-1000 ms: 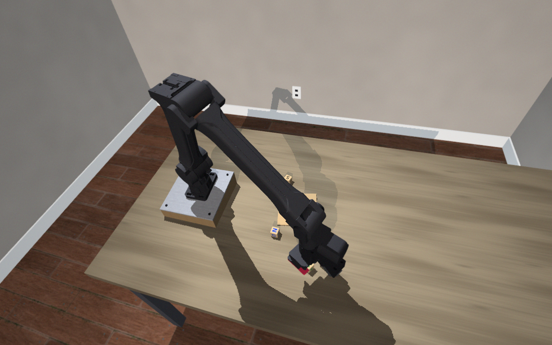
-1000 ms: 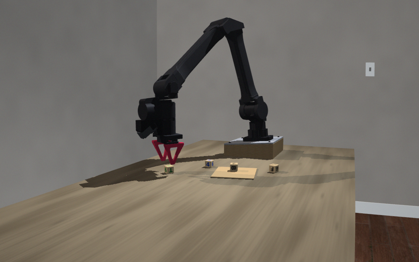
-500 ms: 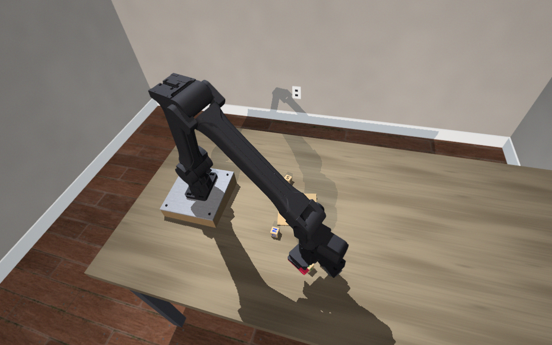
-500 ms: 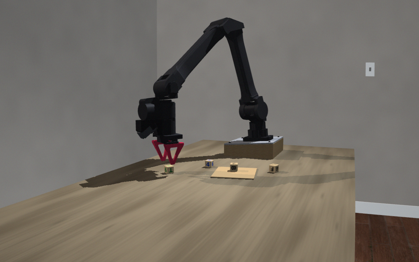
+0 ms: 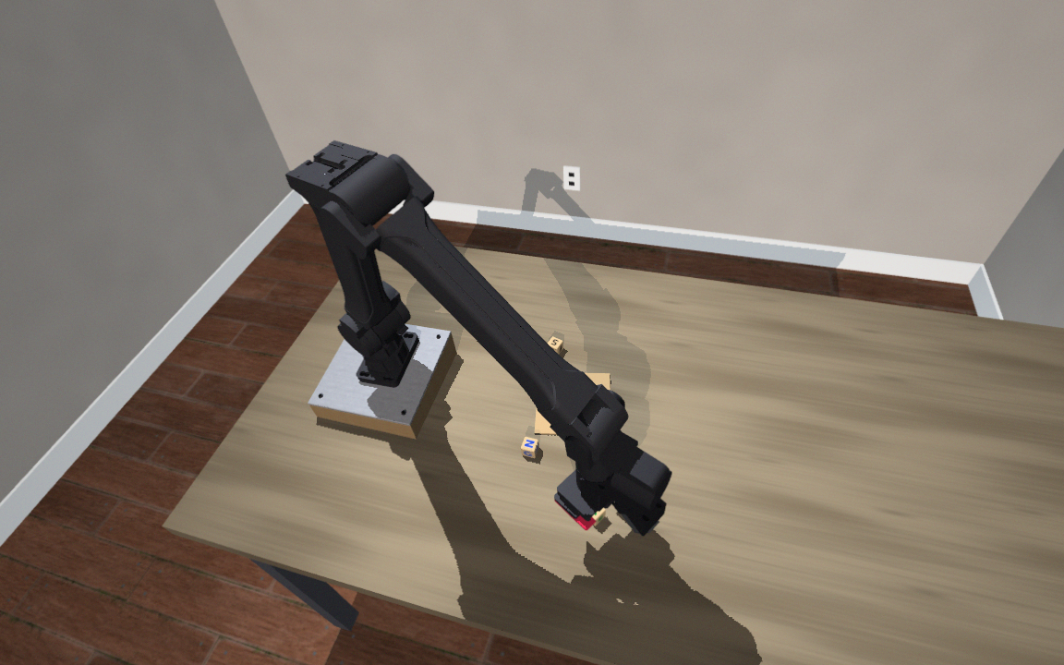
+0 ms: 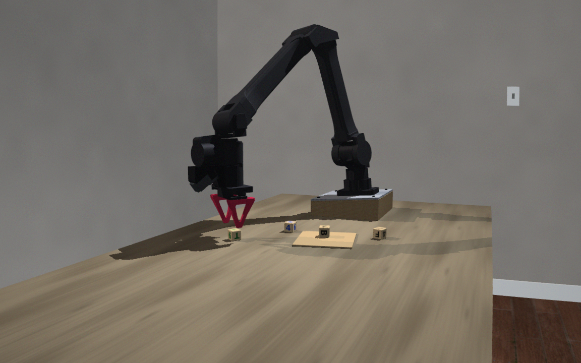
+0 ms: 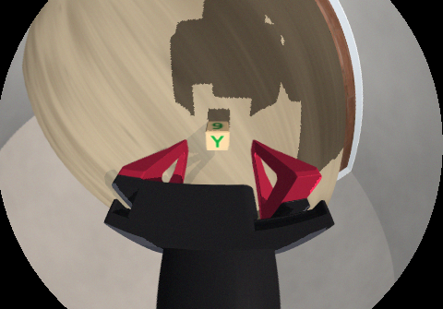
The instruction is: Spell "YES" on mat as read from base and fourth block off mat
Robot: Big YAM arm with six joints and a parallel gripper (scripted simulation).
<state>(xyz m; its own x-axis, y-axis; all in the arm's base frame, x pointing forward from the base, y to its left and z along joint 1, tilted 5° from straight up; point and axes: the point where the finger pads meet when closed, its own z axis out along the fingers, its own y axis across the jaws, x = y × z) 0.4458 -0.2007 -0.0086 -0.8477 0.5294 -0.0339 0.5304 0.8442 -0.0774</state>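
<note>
My gripper [image 7: 220, 145] [image 6: 232, 224] is open, its red fingers above and around the line of the Y block, with nothing between them. The Y block [image 7: 217, 140] [image 6: 234, 234] lies on the table below the fingertips, green Y on top; the arm mostly hides it in the top view. The N block [image 5: 528, 447] [image 6: 290, 226] lies on the table, off the mat. The S block [image 5: 555, 344] [image 6: 379, 233] lies on the table at the mat's other side. A block with B on its side [image 6: 324, 231] sits on the mat [image 6: 342, 244] [image 5: 546, 424]; its top letter is not readable.
The robot's base plate [image 5: 354, 388] [image 6: 347, 207] stands behind the mat. The forearm [image 5: 477, 306] passes above the mat and hides much of it in the top view. The table's edge [image 5: 312, 570] runs beyond the N and Y blocks.
</note>
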